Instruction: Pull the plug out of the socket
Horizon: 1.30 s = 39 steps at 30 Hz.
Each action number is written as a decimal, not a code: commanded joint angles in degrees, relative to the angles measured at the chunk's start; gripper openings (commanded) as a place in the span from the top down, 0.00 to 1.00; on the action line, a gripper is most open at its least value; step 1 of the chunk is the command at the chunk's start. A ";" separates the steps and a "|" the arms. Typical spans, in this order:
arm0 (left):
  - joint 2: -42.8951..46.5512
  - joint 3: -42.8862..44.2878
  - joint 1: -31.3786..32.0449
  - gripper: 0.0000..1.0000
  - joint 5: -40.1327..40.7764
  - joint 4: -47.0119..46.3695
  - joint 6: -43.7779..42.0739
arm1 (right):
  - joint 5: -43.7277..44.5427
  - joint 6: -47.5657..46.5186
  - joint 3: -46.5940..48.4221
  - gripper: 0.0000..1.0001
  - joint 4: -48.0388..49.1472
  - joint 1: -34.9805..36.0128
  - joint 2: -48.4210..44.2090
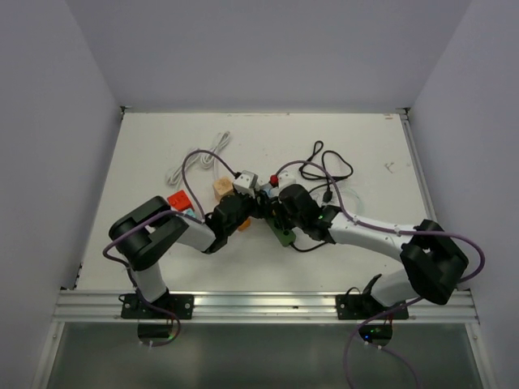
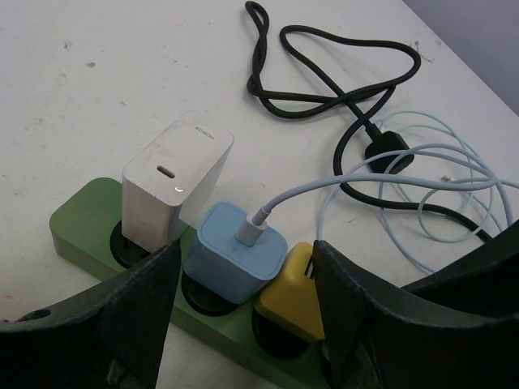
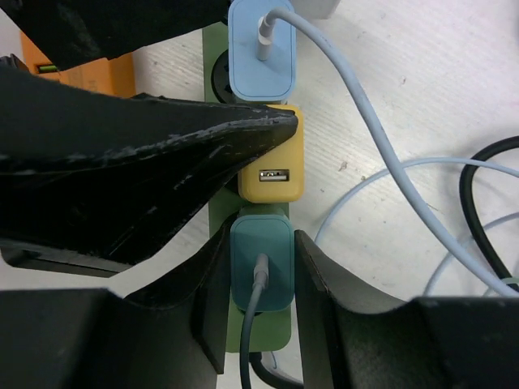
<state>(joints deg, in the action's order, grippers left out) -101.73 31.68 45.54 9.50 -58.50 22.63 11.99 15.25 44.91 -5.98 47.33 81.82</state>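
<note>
Fingers (image 3: 203,308) of the right gripper (image 3: 259,243) are closed against both long sides of the teal plug (image 3: 261,267), pinching it. This plug is seated in the end socket of the green power strip (image 3: 212,49), and a dark cable (image 3: 253,340) leaves its top face. The yellow plug (image 3: 273,174) sits in the next socket, touching the teal one. The light blue plug (image 3: 261,53) follows it.

The left gripper (image 2: 245,247) is spread wide. Its two fingers straddle the light blue plug and the yellow plug without clamping either. In the right wrist view, the tip of one left finger (image 3: 243,130) reaches across over the top of the yellow plug.

The white charger (image 2: 174,178) stands upright in the socket just beside the light blue plug. A pale blue cable (image 2: 422,170) runs from the light blue plug into loose coils on the white table (image 2: 81,81). A black cable (image 2: 324,105) lies looped near those coils.
</note>
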 commanded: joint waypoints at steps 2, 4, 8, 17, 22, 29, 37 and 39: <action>-5.58 -2.50 0.52 0.31 0.00 13.32 -1.71 | 17.09 -1.36 1.95 1.00 -3.69 4.96 0.35; -6.11 -2.33 0.52 0.31 -0.35 13.59 -1.28 | 19.47 -1.10 1.94 1.00 -3.86 6.10 0.88; -7.34 -1.89 0.60 0.31 -0.53 14.20 -0.49 | 21.85 -0.23 3.43 1.00 -6.14 7.43 3.08; -7.60 -5.93 0.60 0.31 -0.97 10.70 2.15 | -4.06 6.02 -1.22 1.00 -1.32 -3.81 -4.91; -10.06 -6.37 0.69 0.32 -2.46 7.61 3.82 | -7.77 4.97 0.09 1.00 -3.51 -5.85 -6.41; -11.73 -6.81 0.78 0.32 -2.99 5.77 4.44 | 6.17 -0.04 3.78 1.00 -9.83 -0.59 -5.01; -12.09 -6.19 0.78 0.32 -2.38 7.43 3.39 | 21.76 2.33 7.92 1.00 -15.03 8.13 2.38; -12.00 -6.11 0.78 0.32 -2.29 7.96 3.29 | 21.67 3.12 6.78 1.00 -13.98 8.13 2.03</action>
<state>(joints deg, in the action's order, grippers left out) -108.77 28.88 46.15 5.98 -72.58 31.11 26.39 17.30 50.22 -17.91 55.18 84.38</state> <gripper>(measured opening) 0.688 0.352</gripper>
